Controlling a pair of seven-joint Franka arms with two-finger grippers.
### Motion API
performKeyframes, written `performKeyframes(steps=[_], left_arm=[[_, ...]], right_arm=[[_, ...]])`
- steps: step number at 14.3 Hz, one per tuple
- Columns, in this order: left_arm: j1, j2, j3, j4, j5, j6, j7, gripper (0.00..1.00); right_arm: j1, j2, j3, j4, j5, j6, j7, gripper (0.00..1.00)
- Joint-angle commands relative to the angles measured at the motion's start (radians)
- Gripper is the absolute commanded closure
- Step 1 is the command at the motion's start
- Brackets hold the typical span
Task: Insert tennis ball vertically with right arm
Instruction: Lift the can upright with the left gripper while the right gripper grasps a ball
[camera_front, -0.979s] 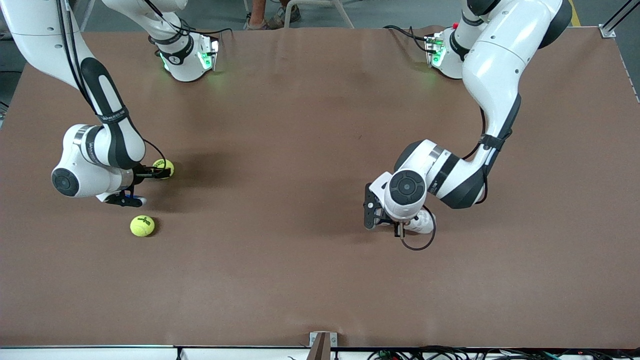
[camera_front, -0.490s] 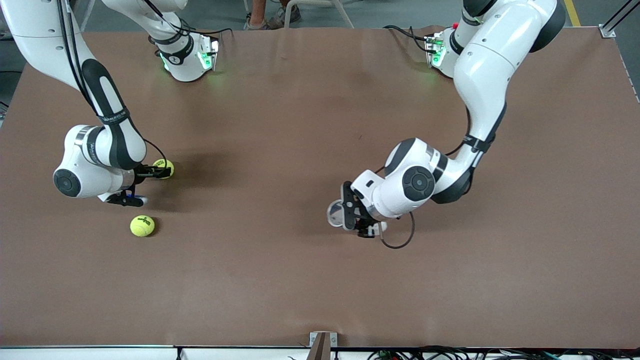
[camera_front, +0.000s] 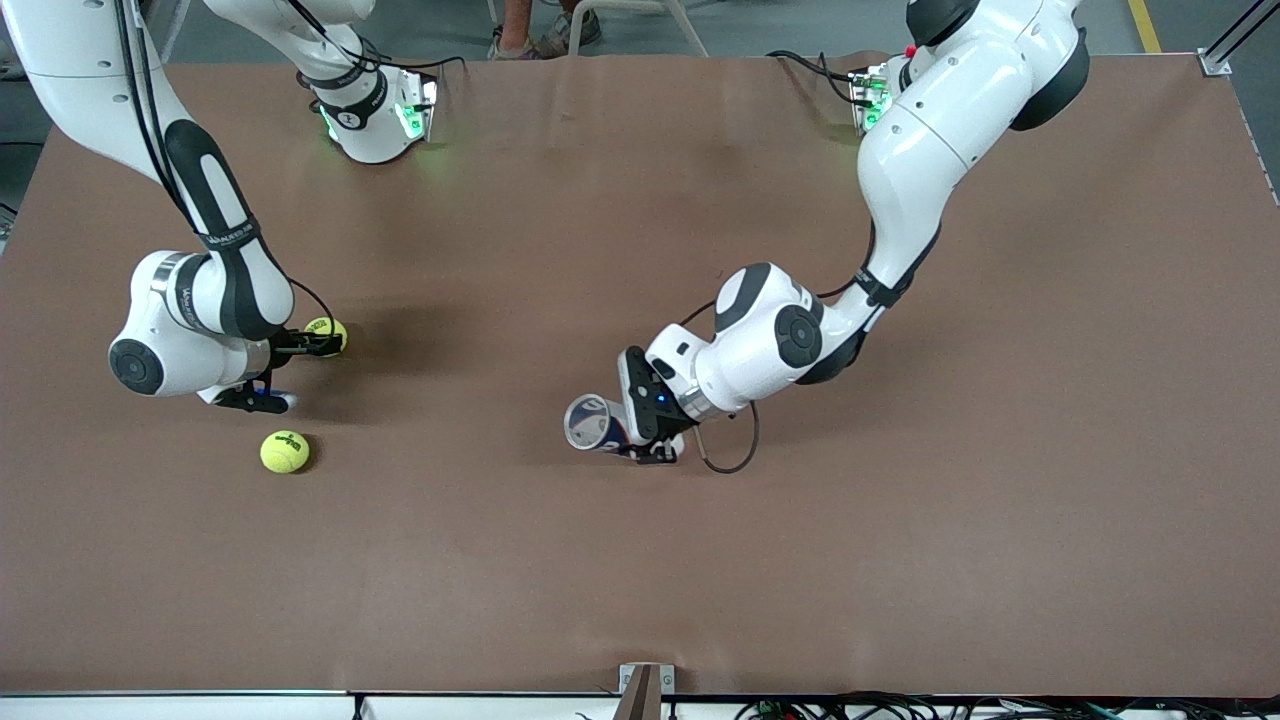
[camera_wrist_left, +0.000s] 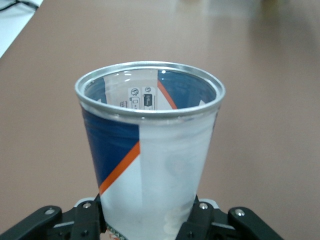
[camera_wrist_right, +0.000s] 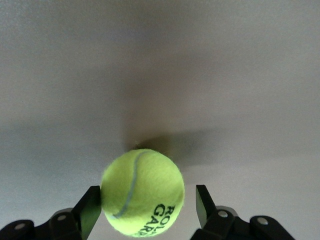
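I had the right tool (camera_front: 318, 344) near the right arm's end of the tabletop (camera_front: 640, 560), fingers either side of a tennis ball (camera_wrist_right: 143, 191); one finger touched it, the other showed a gap, so not clamped as far as I could tell. A second ball (camera_front: 285, 451) lay loose on the tabletop, nearer the front camera. Left tool (camera_front: 640, 425) was closed on the can (camera_wrist_left: 149, 150), tilted with its open mouth toward the right arm's end, over the tabletop's middle. My read: grasp unfinished, lift, carry and insertion all left.
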Motion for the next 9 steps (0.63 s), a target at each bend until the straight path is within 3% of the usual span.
performKeyframes(steps=[1,5,7,9], left_arm=[[0.049,-0.008,-0.066,-0.015,-0.028,0.029,0.049,0.43],[0.092,-0.003,-0.154,-0.075,-0.033,0.142,0.089,0.43],[0.165,0.006,-0.233,-0.156,-0.048,0.201,0.095,0.43],[0.279,0.055,-0.359,-0.216,-0.05,0.212,0.125,0.43]], right_arm=[[0.001,-0.005,0.001,-0.01,0.007,0.0,0.005,0.32],[-0.002,0.001,0.001,-0.01,0.007,0.0,0.007,0.44],[-0.002,0.002,0.001,-0.01,0.007,0.0,0.005,0.5],[0.0,0.001,0.001,-0.007,0.007,-0.002,0.012,0.56]])
